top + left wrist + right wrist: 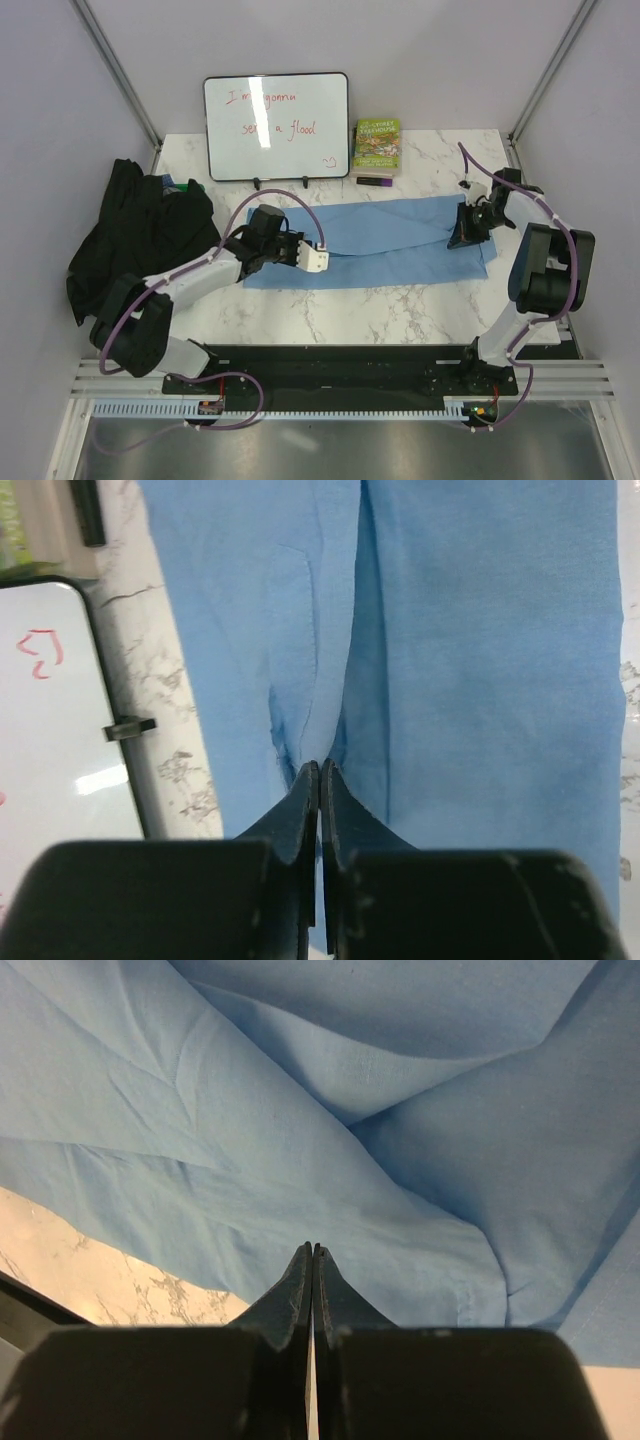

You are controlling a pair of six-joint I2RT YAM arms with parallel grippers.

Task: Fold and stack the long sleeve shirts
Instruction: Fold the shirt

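Observation:
The light blue shirt [390,240] lies folded into a long band across the middle of the marble table. My left gripper [322,260] is at its left end. In the left wrist view the jaws are shut at the left gripper [320,765], with creases of the light blue shirt [480,680] running into the tips. My right gripper [468,232] sits on the shirt's right end. Seen from the wrist, the right gripper [312,1248] is shut against the rumpled light blue shirt [300,1110] near its edge. The black shirt [140,235] lies heaped at the far left.
A whiteboard [277,126] stands at the back, also seen as the whiteboard [50,750] in the left wrist view. A green-covered book [377,146] leans beside it with a dark marker [374,182] in front. Enclosure walls close in on both sides.

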